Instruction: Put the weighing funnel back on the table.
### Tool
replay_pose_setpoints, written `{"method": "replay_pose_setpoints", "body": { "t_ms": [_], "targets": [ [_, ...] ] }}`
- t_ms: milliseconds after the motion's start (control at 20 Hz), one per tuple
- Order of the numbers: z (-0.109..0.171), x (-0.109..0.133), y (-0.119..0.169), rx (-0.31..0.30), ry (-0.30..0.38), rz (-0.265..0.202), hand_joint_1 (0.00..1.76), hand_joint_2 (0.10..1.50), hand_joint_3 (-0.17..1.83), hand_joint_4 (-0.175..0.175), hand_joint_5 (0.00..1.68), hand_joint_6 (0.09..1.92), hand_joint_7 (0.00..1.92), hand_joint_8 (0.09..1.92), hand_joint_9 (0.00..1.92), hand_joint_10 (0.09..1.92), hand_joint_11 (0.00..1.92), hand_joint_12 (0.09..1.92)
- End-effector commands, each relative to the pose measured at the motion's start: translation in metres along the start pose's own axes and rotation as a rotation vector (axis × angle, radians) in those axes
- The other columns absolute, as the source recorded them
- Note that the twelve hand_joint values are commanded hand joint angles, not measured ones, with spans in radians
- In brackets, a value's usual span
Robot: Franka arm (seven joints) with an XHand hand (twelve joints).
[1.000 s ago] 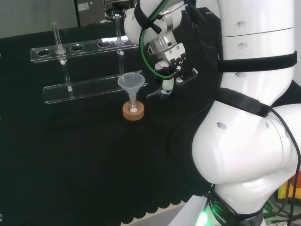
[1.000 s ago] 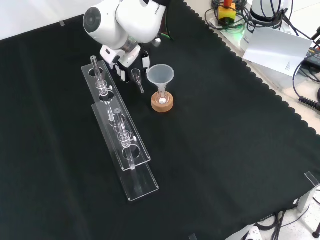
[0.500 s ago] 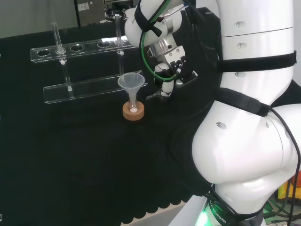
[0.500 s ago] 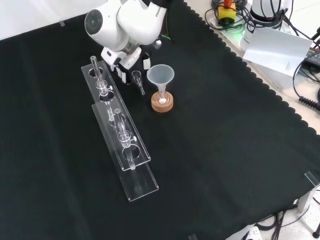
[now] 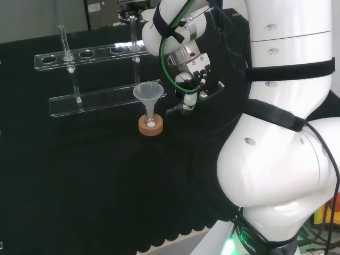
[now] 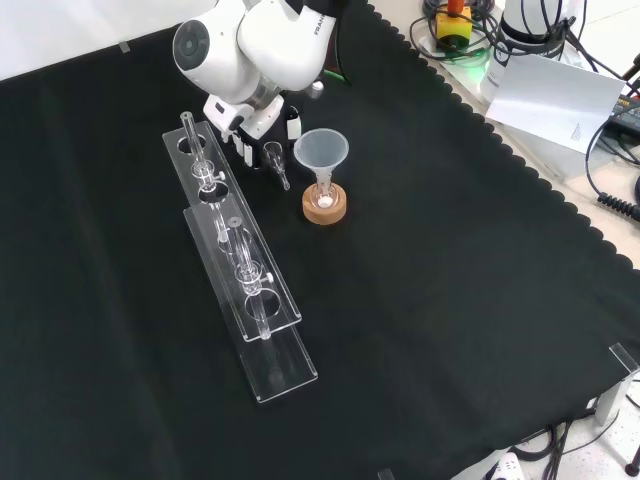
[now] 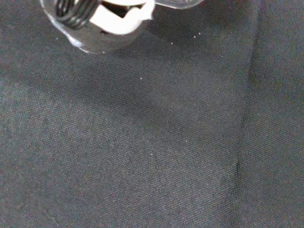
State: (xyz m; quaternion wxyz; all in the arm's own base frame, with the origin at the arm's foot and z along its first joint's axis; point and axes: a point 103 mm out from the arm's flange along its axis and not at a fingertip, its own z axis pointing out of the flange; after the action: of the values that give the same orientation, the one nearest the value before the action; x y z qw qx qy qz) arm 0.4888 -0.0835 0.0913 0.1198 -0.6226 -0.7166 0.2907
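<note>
Robot hand grips the small clear weighing funnel just left of the funnel in the front view, stem tilted down near the black surface; whether it touches is unclear. The funnel stands mouth up in a small flask on a cork ring, something pale inside the flask. Clear rack with upright tubes lies farther left of the funnel.

Black tabletop cloth with a scalloped edge. Clear funnel on a tan cork ring. Clear weighing funnel. Black-and-white hand. White arm.
</note>
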Motion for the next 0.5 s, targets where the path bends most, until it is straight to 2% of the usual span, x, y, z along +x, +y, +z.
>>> {"method": "replay_pose_setpoints", "body": {
  "t_ms": [50, 400, 500],
  "targets": [
    [0.0027, 0.0026, 0.0014, 0.003, -0.009, 0.004, 1.06, 0.88, 0.46, 0.105, 1.02, 1.02, 0.89, 0.66, 1.00, 0.41, 0.66, 1.17],
    [0.0038, 0.0043, 0.0011, 0.002, -0.015, 0.015, 1.02, 1.09, 0.10, 0.118, 0.93, 1.09, 0.76, 0.73, 0.92, 0.47, 0.63, 1.19],
    [0.0030, 0.0041, -0.0001, -0.006, -0.013, 0.018, 0.99, 1.09, 0.06, 0.036, 0.82, 0.95, 0.72, 0.73, 0.90, 0.48, 0.62, 1.18]
  ]
}}
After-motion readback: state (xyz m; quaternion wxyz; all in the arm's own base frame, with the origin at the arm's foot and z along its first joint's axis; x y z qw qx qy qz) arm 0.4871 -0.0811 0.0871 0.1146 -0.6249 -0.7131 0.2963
